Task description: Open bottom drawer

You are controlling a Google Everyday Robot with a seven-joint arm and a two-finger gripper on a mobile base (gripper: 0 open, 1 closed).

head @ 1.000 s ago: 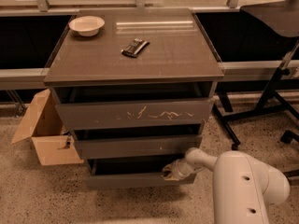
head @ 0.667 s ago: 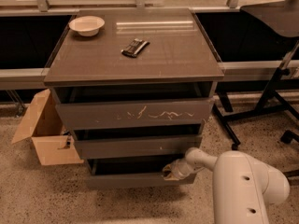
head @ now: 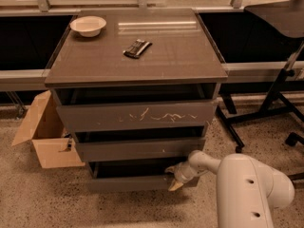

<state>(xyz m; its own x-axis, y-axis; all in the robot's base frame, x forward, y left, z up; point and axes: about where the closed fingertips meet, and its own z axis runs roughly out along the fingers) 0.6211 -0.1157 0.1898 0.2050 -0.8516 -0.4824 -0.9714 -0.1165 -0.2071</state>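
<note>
The room had a speckled floor (head: 142,213) and a dark window ledge along the back, with a black stand (head: 275,94) off to the right. In the middle stood a grey-brown cabinet, its worktop (head: 156,65) broad and flat. The robot's white arm (head: 251,189) filled the lower right corner and reached left towards the cabinet's foot. An open cardboard box (head: 47,146) lay on the floor just beside the cabinet's left side.

Below the worktop we saw three drawers. The top drawer (head: 137,115) was the tallest and bore white scratches. The middle drawer (head: 137,148) was lower. The bottom drawer (head: 128,183) sat nearest the floor, the narrowest of the three, with a plain front. A dark gap showed above it, but we judged it little open, if at all.

On the worktop a pale bowl (head: 88,25) stood at the back left, and a small dark packet (head: 137,48) lay near the middle, well apart from it.

The gripper (head: 174,178) sat at the top edge of the bottom drawer's front, near its right end. The jaws were mostly open and still opening, not gripping the panel. The front's long axis ran left to right, and most of it lay to the gripper's left. So we judged the coming pull had to go straight out from the cabinet, across that axis. Because the gripper was off centre, the drawer could skew.
</note>
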